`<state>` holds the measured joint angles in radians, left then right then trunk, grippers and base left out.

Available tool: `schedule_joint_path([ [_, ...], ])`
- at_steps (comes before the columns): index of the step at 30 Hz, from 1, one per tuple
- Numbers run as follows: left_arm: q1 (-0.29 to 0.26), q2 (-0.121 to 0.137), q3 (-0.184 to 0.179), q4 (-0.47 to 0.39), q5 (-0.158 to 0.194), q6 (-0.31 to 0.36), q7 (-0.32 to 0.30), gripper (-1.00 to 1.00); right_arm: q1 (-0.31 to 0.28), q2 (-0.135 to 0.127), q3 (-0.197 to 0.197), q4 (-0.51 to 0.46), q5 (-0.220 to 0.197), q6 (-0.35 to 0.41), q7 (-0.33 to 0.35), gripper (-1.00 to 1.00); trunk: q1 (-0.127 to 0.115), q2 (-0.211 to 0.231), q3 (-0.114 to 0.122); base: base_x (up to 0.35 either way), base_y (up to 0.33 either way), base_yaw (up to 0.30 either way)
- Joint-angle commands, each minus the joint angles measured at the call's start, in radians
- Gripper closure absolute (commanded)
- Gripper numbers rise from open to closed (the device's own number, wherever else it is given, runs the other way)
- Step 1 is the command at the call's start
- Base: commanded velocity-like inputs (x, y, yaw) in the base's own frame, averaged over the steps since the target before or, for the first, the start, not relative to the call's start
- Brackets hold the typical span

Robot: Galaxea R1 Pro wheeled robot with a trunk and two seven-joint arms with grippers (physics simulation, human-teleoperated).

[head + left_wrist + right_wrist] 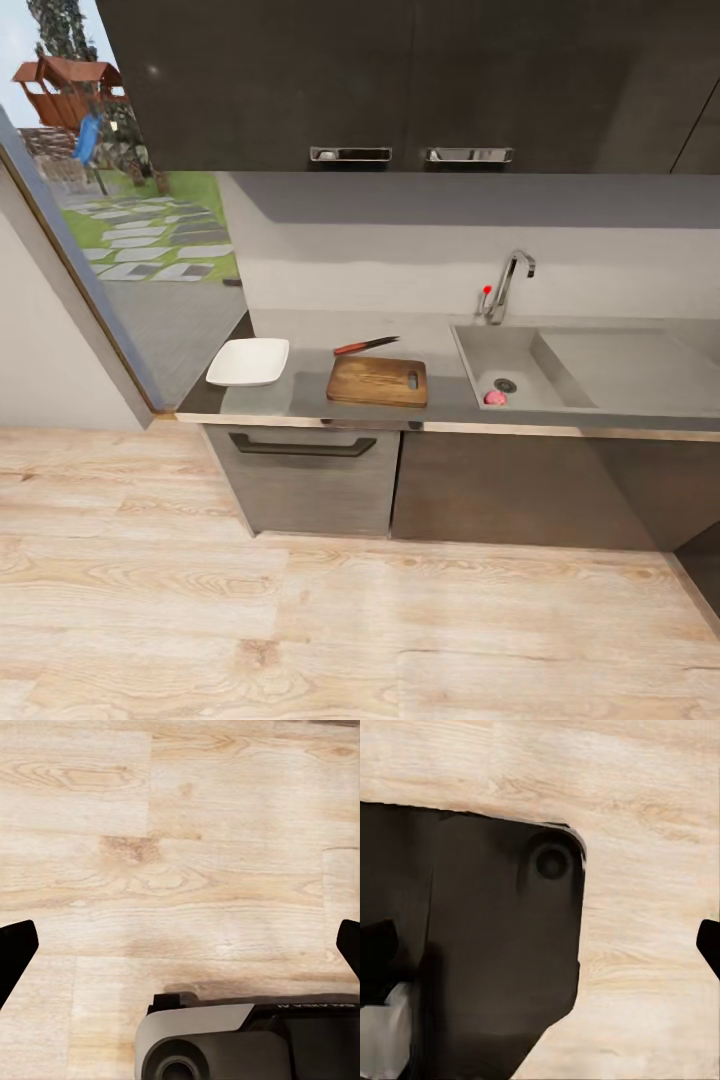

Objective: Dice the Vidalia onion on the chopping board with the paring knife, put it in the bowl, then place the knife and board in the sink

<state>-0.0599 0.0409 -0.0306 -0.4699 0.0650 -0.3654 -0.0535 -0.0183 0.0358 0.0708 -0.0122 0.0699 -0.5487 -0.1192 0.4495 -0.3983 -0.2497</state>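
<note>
Vidalia onion sits in the sink basin, just beside the drain, at the desk's right part; chopping board lies left of the sink, paring knife just behind it, bowl further left.

Left wrist view: left claw spread wide, empty, pointing down at the wooden floor.

Right wrist view: right claw also spread, empty, over floor and the robot's dark base.

Judgement: onion lies well ahead of and above both claws; right arm is likely nearer.
</note>
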Motion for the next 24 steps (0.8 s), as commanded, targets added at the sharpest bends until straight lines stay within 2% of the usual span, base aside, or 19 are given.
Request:
schedule_joint_path([
  [1,-0.001,0.001,-0.003,0.001,0.007,-0.003,-0.003,-1.00,0.032,0.001,0.006,0.000,0.007,-0.004,0.004,-1.00,0.001,-0.002,-0.002,0.000,0.000,0.000],
  [6,0.000,0.001,-0.003,0.001,0.007,-0.003,-0.003,-1.00,0.072,-0.007,-0.002,-0.010,0.005,-0.008,0.023,-1.00,0.001,-0.002,-0.002,0.000,0.000,0.000],
  [9,0.000,0.001,-0.003,0.001,0.007,-0.003,-0.003,-1.00,0.076,-0.023,-0.005,-0.082,0.005,-0.002,0.003,-1.00,0.001,-0.002,-0.002,0.000,0.000,0.000],
  [12,0.000,0.001,-0.003,0.001,0.007,-0.003,-0.003,-1.00,0.077,-0.042,-0.006,-0.229,0.004,0.025,-0.036,-1.00,0.001,-0.002,-0.002,0.000,0.000,0.000],
  [13,0.000,0.001,-0.003,0.000,0.006,-0.003,-0.003,-1.00,0.078,-0.051,-0.006,-0.382,0.003,0.111,-0.061,-1.00,0.001,-0.002,-0.002,0.000,0.000,0.000],
  [15,0.000,0.001,-0.003,0.000,0.006,-0.003,-0.003,-1.00,0.078,-0.054,-0.006,-0.508,0.003,0.208,-0.068,-1.00,0.001,-0.002,-0.002,0.000,0.000,0.000],
  [16,0.000,0.001,-0.003,-0.001,0.006,-0.003,-0.003,-1.00,0.078,-0.055,-0.007,-0.601,0.002,0.267,-0.070,-1.00,0.001,-0.002,-0.002,0.000,0.000,0.000],
  [20,-0.001,0.001,-0.003,-0.001,0.006,-0.003,-0.003,-1.00,0.078,-0.058,-0.021,-0.762,-0.007,0.322,-0.073,-1.00,0.001,-0.002,-0.002,0.000,0.000,0.000],
  [21,-0.001,0.001,-0.003,-0.001,0.006,-0.003,-0.003,-1.00,0.078,-0.059,-0.045,-0.835,-0.021,0.332,-0.073,-1.00,0.001,-0.002,-0.002,0.000,0.000,0.000],
  [24,-0.001,0.001,-0.003,-0.001,0.006,-0.003,-0.003,-1.00,0.078,-0.059,-0.081,-0.885,-0.047,0.335,-0.071,-1.00,0.001,-0.002,-0.002,0.000,0.000,0.000],
])
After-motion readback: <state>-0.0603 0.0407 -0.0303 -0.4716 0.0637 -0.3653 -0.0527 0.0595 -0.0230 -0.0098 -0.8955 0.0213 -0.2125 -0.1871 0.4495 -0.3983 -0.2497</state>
